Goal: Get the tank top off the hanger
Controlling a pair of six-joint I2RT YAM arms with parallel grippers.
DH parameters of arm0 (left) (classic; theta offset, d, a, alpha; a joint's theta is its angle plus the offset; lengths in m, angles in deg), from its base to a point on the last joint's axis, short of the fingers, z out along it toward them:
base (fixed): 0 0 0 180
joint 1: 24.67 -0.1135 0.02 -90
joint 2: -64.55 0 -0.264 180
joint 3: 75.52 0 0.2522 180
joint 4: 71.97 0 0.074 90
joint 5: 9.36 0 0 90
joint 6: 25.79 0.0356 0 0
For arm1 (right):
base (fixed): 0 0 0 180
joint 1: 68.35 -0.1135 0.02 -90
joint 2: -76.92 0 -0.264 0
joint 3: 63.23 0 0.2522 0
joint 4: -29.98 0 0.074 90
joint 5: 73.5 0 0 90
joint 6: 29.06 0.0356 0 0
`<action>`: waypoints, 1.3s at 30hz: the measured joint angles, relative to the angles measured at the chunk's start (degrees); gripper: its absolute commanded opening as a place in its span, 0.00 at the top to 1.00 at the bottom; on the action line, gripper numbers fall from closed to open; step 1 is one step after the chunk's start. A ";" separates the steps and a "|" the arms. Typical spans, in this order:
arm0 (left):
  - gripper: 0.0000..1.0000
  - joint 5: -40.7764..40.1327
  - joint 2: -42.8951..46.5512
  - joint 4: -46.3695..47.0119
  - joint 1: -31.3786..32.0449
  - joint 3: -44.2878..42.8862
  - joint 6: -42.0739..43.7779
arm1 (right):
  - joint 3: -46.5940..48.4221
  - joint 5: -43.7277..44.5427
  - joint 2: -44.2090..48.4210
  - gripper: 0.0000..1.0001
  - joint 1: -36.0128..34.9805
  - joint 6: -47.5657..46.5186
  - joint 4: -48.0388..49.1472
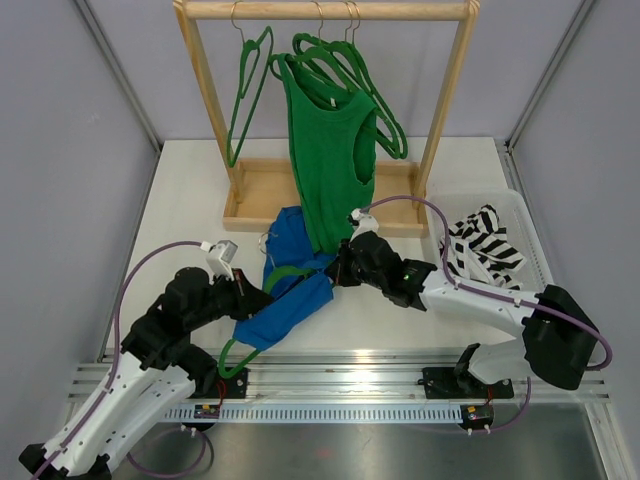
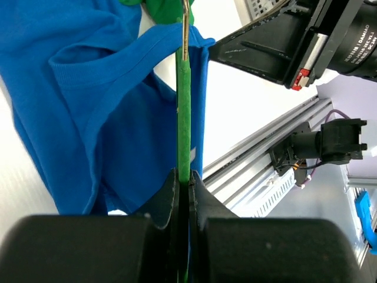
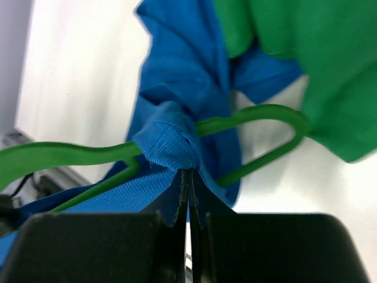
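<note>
A blue tank top [image 1: 300,300] lies on the white table, threaded on a green hanger [image 1: 236,350]. My left gripper [image 1: 262,297] is shut on the hanger's thin bar [image 2: 184,118], with the blue cloth [image 2: 106,106] hanging just behind it. From the right, my right gripper [image 1: 335,270] is shut on a bunched ribbed strap of the tank top [image 3: 171,144], right where it wraps the hanger [image 3: 253,115]. In the right wrist view the right gripper [image 3: 189,172] has its jaws pressed together with blue fabric pinched at the tips.
A wooden rack [image 1: 330,12] at the back carries a green tank top [image 1: 330,150] and empty green hangers [image 1: 250,90]. A white bin [image 1: 528,235] with striped cloth [image 1: 485,240] stands at the right. A metal rail [image 1: 340,385] runs along the near edge.
</note>
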 measured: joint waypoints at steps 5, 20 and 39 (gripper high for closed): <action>1.00 0.24 -0.07 -2.43 0.04 -2.56 1.53 | 0.00 6.95 2.01 1.00 1.22 -0.26 -6.01; 1.00 8.92 -2.23 -16.44 0.04 -17.49 15.67 | 1.46 12.57 6.73 1.00 10.27 1.20 -18.84; 1.00 1.05 8.37 17.35 0.04 -15.15 12.31 | -13.70 -23.93 32.11 1.00 14.03 -3.63 -11.65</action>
